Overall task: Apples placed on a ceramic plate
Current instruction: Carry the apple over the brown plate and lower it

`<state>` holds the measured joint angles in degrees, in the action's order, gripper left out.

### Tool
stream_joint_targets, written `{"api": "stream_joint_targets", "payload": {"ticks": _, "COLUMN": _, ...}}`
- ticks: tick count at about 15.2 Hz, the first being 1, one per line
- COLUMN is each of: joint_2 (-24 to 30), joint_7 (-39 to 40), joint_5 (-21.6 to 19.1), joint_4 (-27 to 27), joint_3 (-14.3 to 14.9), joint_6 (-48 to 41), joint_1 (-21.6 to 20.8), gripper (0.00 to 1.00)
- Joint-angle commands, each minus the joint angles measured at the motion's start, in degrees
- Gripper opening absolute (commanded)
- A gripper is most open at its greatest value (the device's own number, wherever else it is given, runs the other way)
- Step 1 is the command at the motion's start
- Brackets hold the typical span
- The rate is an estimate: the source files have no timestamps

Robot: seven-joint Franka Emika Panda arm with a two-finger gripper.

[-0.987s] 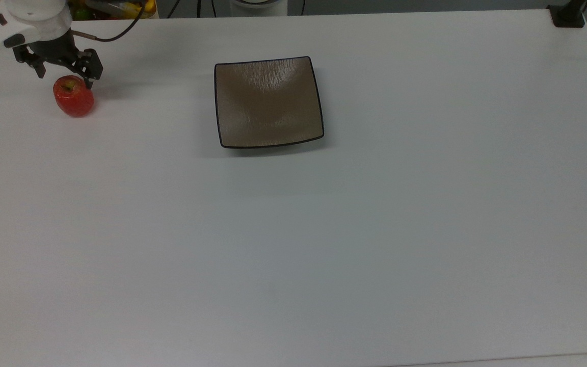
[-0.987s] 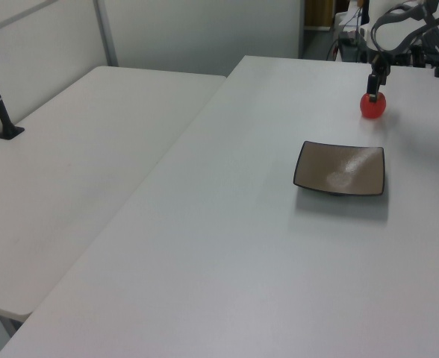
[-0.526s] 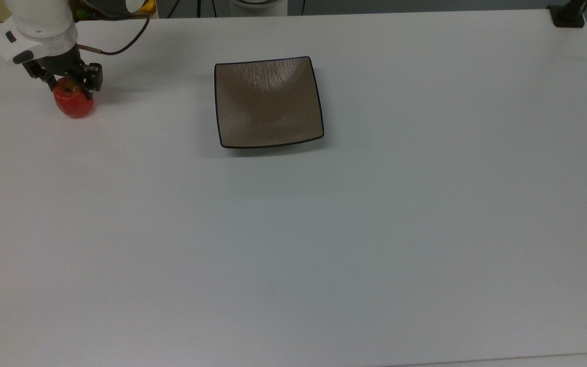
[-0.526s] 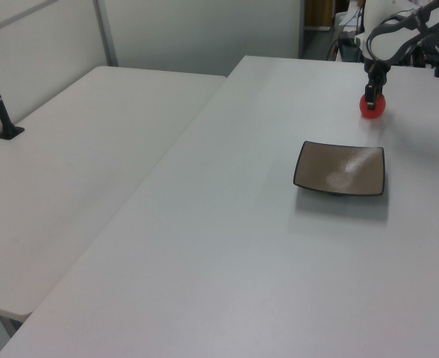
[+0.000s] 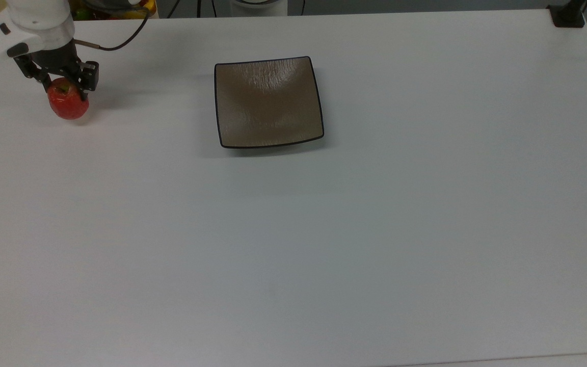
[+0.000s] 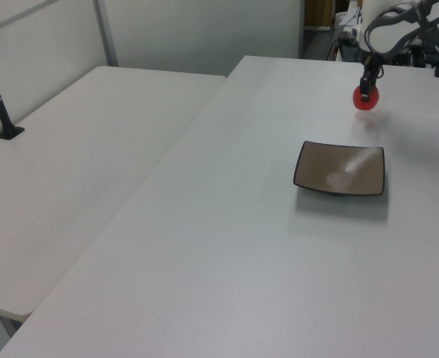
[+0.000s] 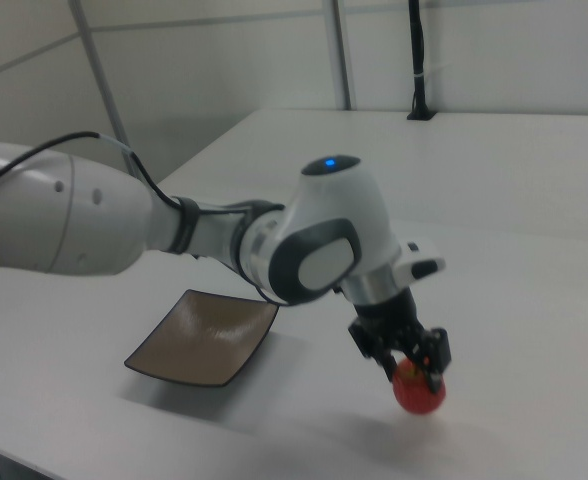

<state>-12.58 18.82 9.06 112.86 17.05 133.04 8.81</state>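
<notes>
Top view first: the black two-finger gripper (image 5: 64, 81) on the white arm (image 5: 33, 23) has its jaws closed down over the top of the small glossy red apple (image 5: 68, 104), near the table's far corner at the top view's left. The square brown-taupe ceramic plate with a thin black rim (image 5: 268, 102) sits empty, well apart from the apple toward the middle of the far edge of the white table (image 5: 324, 244). A black cable (image 5: 120, 43) trails from the wrist, and a black post base (image 5: 568, 15) stands at the far corner on the top view's right.

Left view: the apple (image 6: 366, 98) hangs under the gripper (image 6: 366, 88) with a faint shadow on the table below it, so it seems just lifted clear. The plate (image 6: 340, 169) lies nearer the camera, and a second white table (image 6: 78, 164) adjoins along the left view's left.

Right view: the jaws (image 7: 406, 352) pinch the apple (image 7: 418, 390) from above, and the plate (image 7: 204, 338) rests to the right view's left.

I judge the pickup done and the carry about to start. The next move calls for a level sweep across to the plate, then a gentle lowering onto its centre. Nothing stands in the path; the round apple could roll once freed.
</notes>
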Motion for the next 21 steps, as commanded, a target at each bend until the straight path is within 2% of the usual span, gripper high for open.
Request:
{"api": "stream_joint_targets", "payload": {"ticks": 1, "joint_2": 5.71, "joint_7": -6.92, "joint_5": -0.27, "joint_4": 1.14, "joint_3": -4.46, "joint_6": -2.87, "joint_1": -0.46, "gripper": 0.52}}
{"api": "stream_joint_targets", "payload": {"ticks": 3, "joint_2": 7.38, "joint_7": -11.15, "joint_5": -0.27, "joint_4": 1.14, "joint_3": -7.54, "joint_6": -5.59, "joint_1": -0.46, "gripper": 0.52}}
{"api": "stream_joint_targets", "payload": {"ticks": 6, "joint_2": 9.67, "joint_7": -19.14, "joint_5": -0.45, "joint_4": 1.14, "joint_3": -15.35, "joint_6": -12.69, "joint_1": -1.51, "gripper": 0.52}}
{"api": "stream_joint_targets", "payload": {"ticks": 9, "joint_2": 10.99, "joint_7": -24.95, "joint_5": -0.80, "joint_4": 1.40, "joint_3": -20.37, "joint_6": -16.66, "joint_1": -3.36, "gripper": 0.52}}
{"api": "stream_joint_targets", "payload": {"ticks": 12, "joint_2": 11.87, "joint_7": -26.64, "joint_5": -3.69, "joint_4": 1.57, "joint_3": -26.08, "joint_6": -20.70, "joint_1": -3.53, "gripper": 0.52}}
{"api": "stream_joint_targets", "payload": {"ticks": 14, "joint_2": 11.52, "joint_7": -27.60, "joint_5": -4.40, "joint_4": 1.75, "joint_3": -28.72, "joint_6": -21.16, "joint_1": -3.62, "gripper": 0.52}}
{"api": "stream_joint_targets", "payload": {"ticks": 21, "joint_2": 7.48, "joint_7": -29.19, "joint_5": -4.40, "joint_4": 1.57, "joint_3": -29.18, "joint_6": -20.46, "joint_1": -8.01, "gripper": 0.54}}
